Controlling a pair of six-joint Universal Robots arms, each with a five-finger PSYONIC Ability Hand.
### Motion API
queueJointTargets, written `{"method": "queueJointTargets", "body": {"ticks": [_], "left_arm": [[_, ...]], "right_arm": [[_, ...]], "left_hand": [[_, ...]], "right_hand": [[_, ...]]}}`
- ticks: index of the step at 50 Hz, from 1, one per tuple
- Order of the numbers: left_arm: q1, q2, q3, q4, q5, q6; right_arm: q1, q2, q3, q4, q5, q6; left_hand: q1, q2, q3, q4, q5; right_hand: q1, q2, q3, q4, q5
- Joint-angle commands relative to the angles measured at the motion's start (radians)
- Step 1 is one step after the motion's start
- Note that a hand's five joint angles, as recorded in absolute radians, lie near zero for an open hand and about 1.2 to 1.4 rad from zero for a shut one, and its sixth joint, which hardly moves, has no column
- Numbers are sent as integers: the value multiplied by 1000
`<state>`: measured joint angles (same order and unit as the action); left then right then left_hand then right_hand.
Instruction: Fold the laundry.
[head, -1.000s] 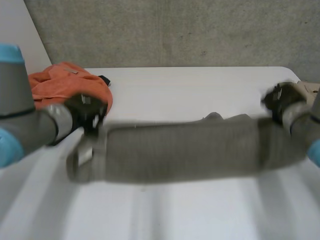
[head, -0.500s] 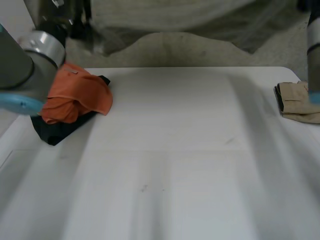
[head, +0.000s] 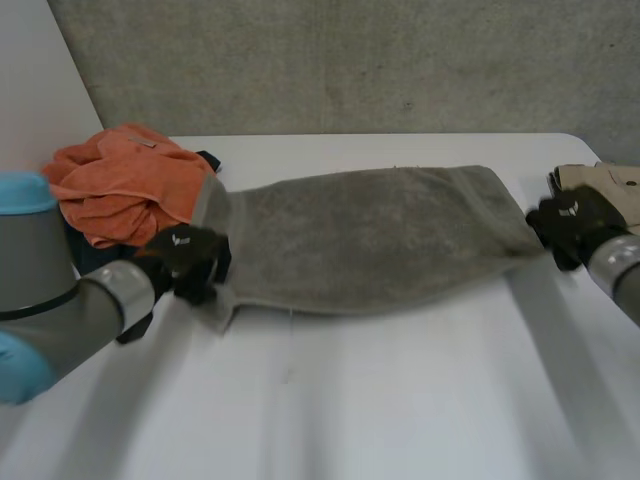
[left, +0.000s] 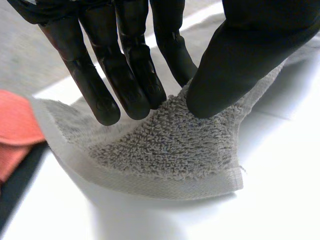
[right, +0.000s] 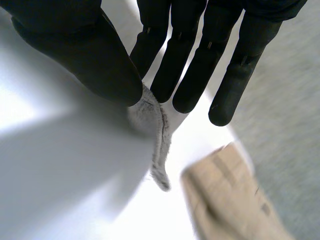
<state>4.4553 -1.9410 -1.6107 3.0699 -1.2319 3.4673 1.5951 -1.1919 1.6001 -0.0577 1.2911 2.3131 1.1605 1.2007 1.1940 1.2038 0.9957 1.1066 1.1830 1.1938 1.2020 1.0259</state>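
Observation:
A grey towel (head: 370, 238) lies stretched across the white table (head: 400, 400) between my two hands. My left hand (head: 185, 262) pinches its near left corner; in the left wrist view the thumb (left: 240, 65) and fingers (left: 130, 75) clamp the looped cloth (left: 165, 150) just above the table. My right hand (head: 568, 225) pinches the towel's right end; in the right wrist view a thin tip of towel (right: 152, 130) hangs between its thumb (right: 85, 55) and fingers (right: 190, 70).
An orange cloth (head: 125, 185) is heaped on a dark garment (head: 95, 255) at the table's left. A folded beige cloth (head: 605, 185) lies at the right edge, also beside my right hand (right: 230, 200). A grey wall stands behind the table.
The towel was swung up off the table half a second ago and has now come down, laid out flat between both hands, which are low again.

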Motion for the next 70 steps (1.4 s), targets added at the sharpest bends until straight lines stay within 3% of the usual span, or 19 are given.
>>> {"method": "queueJointTargets", "body": {"ticks": [1, 3, 6, 9, 17, 22, 32, 36, 38, 39, 41, 48, 51, 56, 63, 70], "left_arm": [[22, 171, -83, -462, 74, 226], [30, 174, -81, -601, 74, 324], [35, 162, -69, -671, 69, 401], [30, 117, -26, -617, 51, 425], [-2, -25, 158, -427, -63, 270], [-24, -97, 244, -295, -133, 190], [-56, -242, 353, -45, -193, 150], [-74, -312, 425, 23, -224, 150], [-82, -344, 468, 42, -245, 145], [-85, -352, 483, 47, -251, 144], [-96, -355, 514, 47, -283, 130], [-100, -225, 456, 41, -369, 82], [-96, -155, 387, 43, -366, 73], [-80, -4, 173, 76, -301, 58], [-65, 74, -46, 190, -176, 61], [-45, -14, -123, 351, -123, 70]], "right_arm": [[-81, -172, 64, 553, 14, -365], [-90, -187, 66, 591, 1, -424], [-72, -184, 54, 543, -7, -402], [-31, -134, 29, 452, 7, -331], [100, 47, -88, 184, 105, -157], [147, 152, -166, -103, 160, -26], [207, 331, -290, -435, 200, 0], [224, 431, -380, -427, 214, -9], [233, 486, -431, -425, 226, -3], [238, 501, -446, -422, 235, -6], [249, 525, -482, -421, 263, 0], [235, 370, -427, -370, 281, 148], [214, 289, -381, -337, 261, 224], [134, 106, -251, -129, 134, 281], [13, 40, -117, 150, -6, 217], [-76, 58, 26, 18, -72, 163]], "left_hand": [[236, 196, 202, 192, 226], [236, 196, 202, 192, 226], [236, 196, 202, 192, 226], [236, 196, 202, 192, 226], [236, 196, 202, 192, 226], [236, 196, 202, 192, 226], [236, 196, 202, 192, 226], [236, 196, 202, 192, 226], [184, 144, 150, 140, 174], [-174, -214, -208, -218, -184], [-986, -1026, -1019, -1029, -996], [-986, -1026, -1019, -1029, -996], [-986, -1026, -1019, -1029, -996], [-986, -1026, -1019, -1029, -996], [-986, -1026, -1019, -1029, -996], [-986, -1026, -1019, -1029, -996]], "right_hand": [[290, 213, 202, 194, 196], [290, 213, 202, 194, 196], [290, 213, 202, 194, 196], [290, 213, 202, 194, 196], [290, 213, 202, 194, 196], [290, 213, 202, 194, 196], [290, 213, 202, 194, 196], [290, 213, 202, 194, 196], [-739, -816, -827, -835, -833], [-932, -1008, -1019, -1027, -1026], [-932, -1008, -1019, -1027, -1026], [-932, -1008, -1019, -1027, -1026], [-932, -1008, -1019, -1027, -1026], [-932, -1008, -1019, -1027, -1026], [-809, -885, -896, -904, -903], [-724, -800, -811, -819, -817]]}}
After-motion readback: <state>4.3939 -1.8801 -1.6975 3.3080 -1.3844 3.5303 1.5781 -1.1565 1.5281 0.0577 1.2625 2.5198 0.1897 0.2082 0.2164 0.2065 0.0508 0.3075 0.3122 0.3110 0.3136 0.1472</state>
